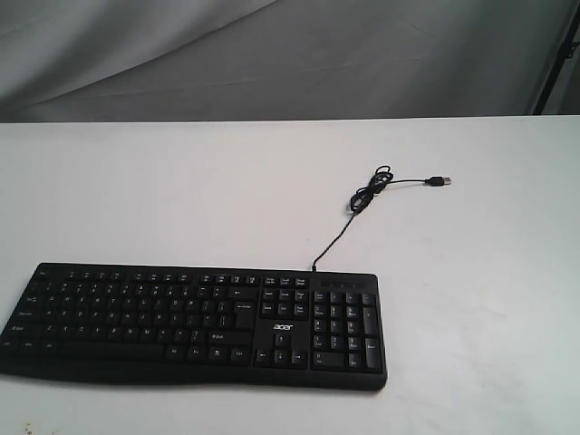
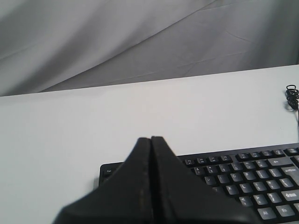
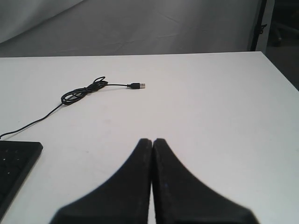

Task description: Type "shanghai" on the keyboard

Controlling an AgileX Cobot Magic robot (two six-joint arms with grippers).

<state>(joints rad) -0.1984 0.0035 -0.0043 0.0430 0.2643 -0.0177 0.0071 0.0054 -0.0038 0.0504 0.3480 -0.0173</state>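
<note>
Keyboard [image 1: 190,322] on table [image 1: 480,272], left gripper [image 2: 150,140] closed, empty, near its left end, right gripper [image 3: 152,141] closed, empty, off its right end

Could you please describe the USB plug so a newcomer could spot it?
On the white table, find the wide black plastic keyboard. A thin black cable leaves its back edge and bunches into a small coil; the silver-tipped black USB plug lies just past that coil, the cable's only loose end.

Bright, even light – faint shadows; near pincers blurred
</note>
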